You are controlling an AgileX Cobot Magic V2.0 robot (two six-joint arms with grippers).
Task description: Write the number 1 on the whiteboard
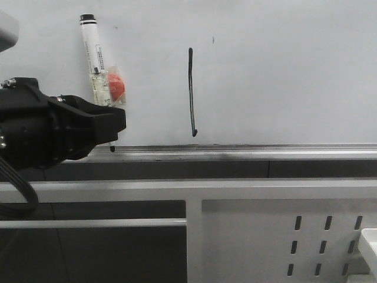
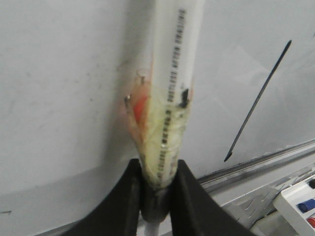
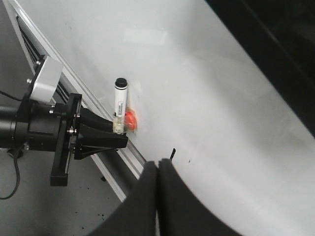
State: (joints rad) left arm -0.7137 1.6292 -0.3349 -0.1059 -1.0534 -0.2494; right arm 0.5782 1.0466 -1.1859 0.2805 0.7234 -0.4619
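The whiteboard (image 1: 283, 71) fills the far side, with a silver tray rail (image 1: 247, 151) along its lower edge. On it stands the number 1 (image 1: 191, 91), a thin black near-vertical stroke with a small hook at the bottom, also seen as the stroke (image 2: 258, 101) in the left wrist view. My left gripper (image 1: 113, 122) is left of the stroke, shut on a white marker (image 1: 94, 53) wrapped in tape with a red blob (image 1: 115, 84). The marker's dark tip (image 1: 112, 148) points down at the rail. My right gripper (image 3: 158, 166) is shut and holds nothing, off the board.
A white perforated metal frame (image 1: 283, 236) runs below the rail. A small tray of coloured markers (image 2: 301, 202) sits in front of the rail in the left wrist view. Small dark specks (image 1: 213, 40) dot the board near the stroke.
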